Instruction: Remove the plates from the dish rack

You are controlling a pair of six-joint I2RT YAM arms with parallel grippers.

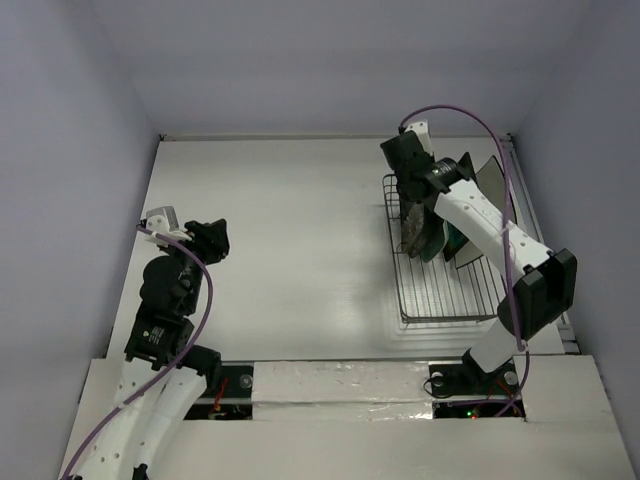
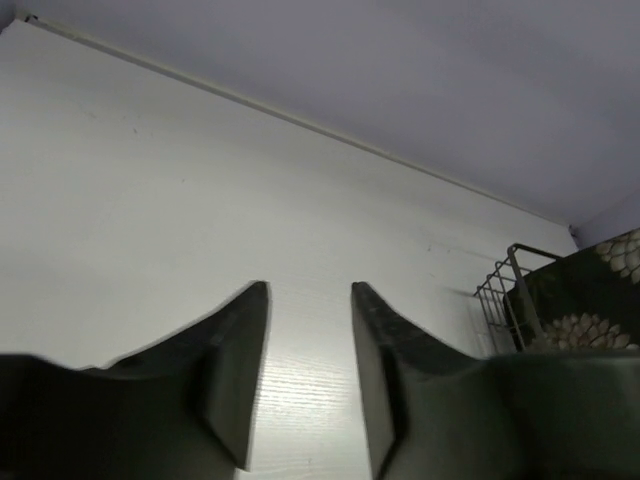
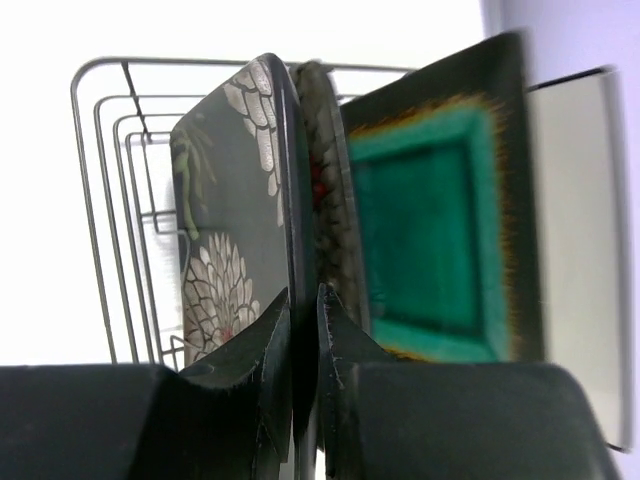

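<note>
The dish rack (image 1: 440,295) stands at the right, and its wires also show in the right wrist view (image 3: 110,200). Plates stand upright at its far end. The black flowered plate (image 3: 225,230) is nearest the left, then a mottled plate edge (image 3: 318,150), the teal-centred plate (image 3: 430,230) and the white plate (image 3: 575,230). My right gripper (image 3: 303,292) is shut on the top rim of the black flowered plate (image 1: 418,232). My left gripper (image 2: 308,290) is open and empty over bare table at the left (image 1: 215,240). No mint-green plate shows.
The rack's near half holds only wire tines. The left wrist view shows the rack's corner (image 2: 500,300) and the flowered plate (image 2: 590,300) far right. The back wall (image 1: 330,60) lies just behind the rack.
</note>
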